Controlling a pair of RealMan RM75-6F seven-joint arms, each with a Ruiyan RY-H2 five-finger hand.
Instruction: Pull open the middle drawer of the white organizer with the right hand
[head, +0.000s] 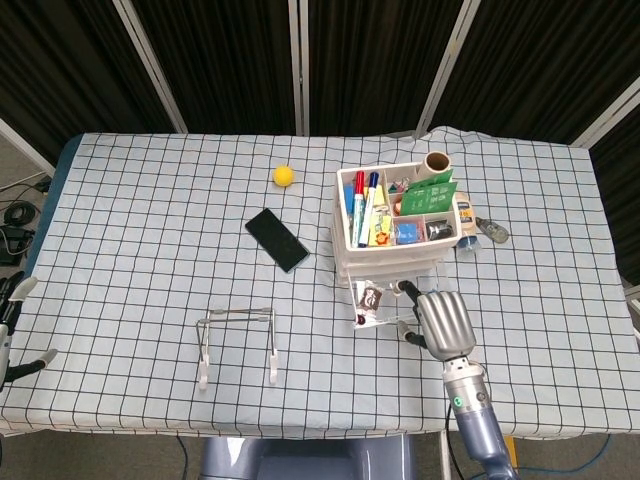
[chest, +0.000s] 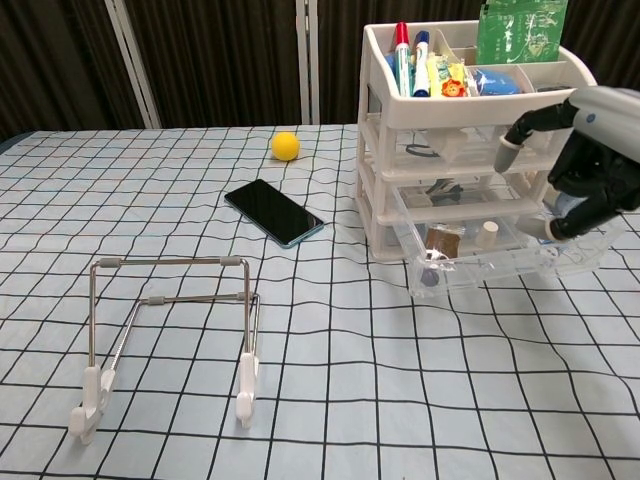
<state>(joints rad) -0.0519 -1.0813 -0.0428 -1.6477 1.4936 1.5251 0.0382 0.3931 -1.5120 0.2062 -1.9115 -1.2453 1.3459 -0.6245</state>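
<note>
The white organizer (head: 395, 258) (chest: 372, 140) stands right of centre, its top tray full of pens and packets. Its lowest clear drawer (head: 378, 302) (chest: 470, 268) is pulled out toward me, with small items inside. The middle drawer (chest: 450, 200) above it sits in its slot. My right hand (head: 440, 322) (chest: 585, 170) hovers at the organizer's front right, level with the upper and middle drawers. A finger (chest: 518, 133) and the thumb reach toward the drawer fronts, held apart; it holds nothing. My left hand (head: 12, 325) hangs off the table's left edge, fingers apart.
A black phone (head: 277, 239) (chest: 274, 212) and a yellow ball (head: 284, 176) (chest: 286, 146) lie left of the organizer. A wire stand (head: 237, 342) (chest: 170, 330) sits near the front edge. Small items (head: 485, 231) lie right of the organizer.
</note>
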